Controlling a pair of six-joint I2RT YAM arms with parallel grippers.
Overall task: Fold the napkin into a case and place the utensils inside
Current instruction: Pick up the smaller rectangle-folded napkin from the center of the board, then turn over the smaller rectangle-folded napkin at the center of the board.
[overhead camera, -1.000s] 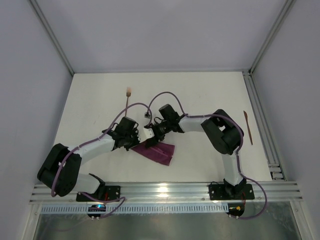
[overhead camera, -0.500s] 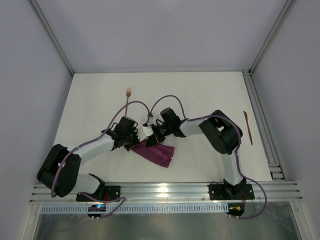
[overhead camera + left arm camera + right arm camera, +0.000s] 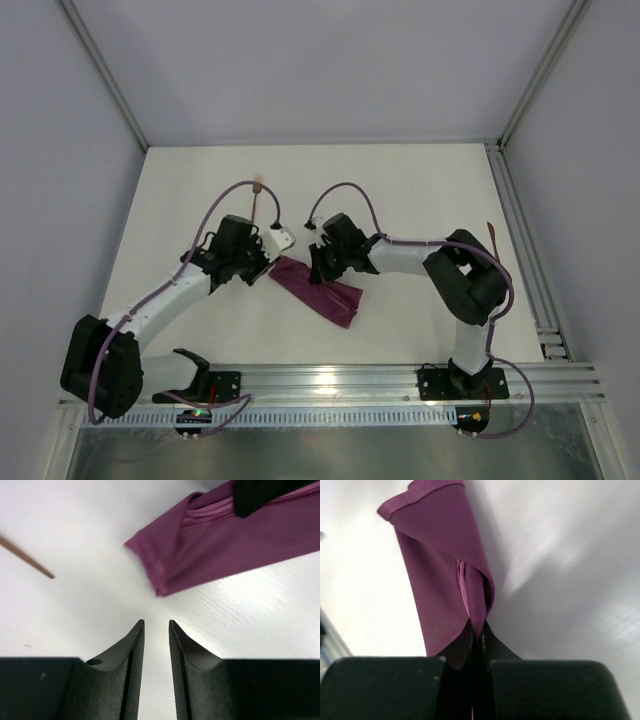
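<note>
— Right gripper (image 3: 476, 630) is pinching the napkin (image 3: 325, 295), see? Its fingers are pressed tight together on a raised fold of the purple cloth, toward the end nearer the left arm.
— And the left gripper (image 3: 156, 625)?
— Empty. Its jaws stand a narrow slit apart with nothing between them. It sits just short of the napkin's corner and isn't touching it.
— How does the cloth lie?
— It's folded into a long, narrow strip that slants across the middle of the table (image 3: 400, 190), between the two arms. At the end by the grippers you can see several layers stacked along the hem.
— Where are the utensils?
— Both are out on the bare table, apart from the cloth. The fork (image 3: 258, 197) lies beyond the left gripper, its pale head toward the far wall, and a purple cable crosses over its handle. The other utensil (image 3: 496, 255) lies well off to the right, near the rail at the table's edge.
</note>
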